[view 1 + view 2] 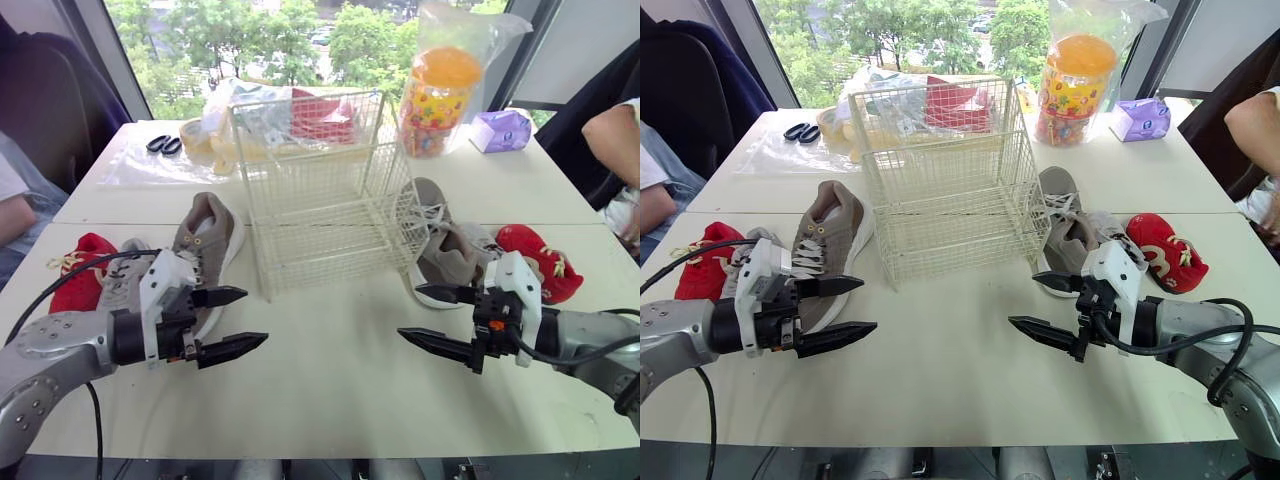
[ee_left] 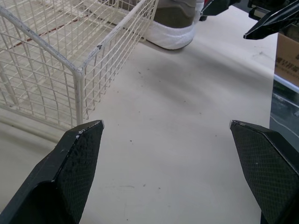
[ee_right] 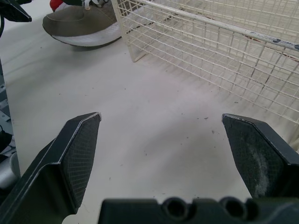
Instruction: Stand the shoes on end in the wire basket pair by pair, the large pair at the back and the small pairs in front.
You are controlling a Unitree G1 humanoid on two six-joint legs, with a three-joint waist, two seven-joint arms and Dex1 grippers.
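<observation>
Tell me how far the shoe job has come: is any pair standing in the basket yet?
Done: nothing, the wire basket looks empty. In hand: nothing, the left gripper and right gripper hover above the table, fingers open. Left: everything. One large brown shoe and a red shoe lie left of the basket, the other large shoe and second red shoe right of it.

Bare tabletop (image 1: 330, 380) lies open at lower centre; the wire basket (image 1: 315, 190) blocks mid-frame, flanked by the left shoe (image 1: 205, 245) and the right shoe (image 1: 445, 260).
</observation>
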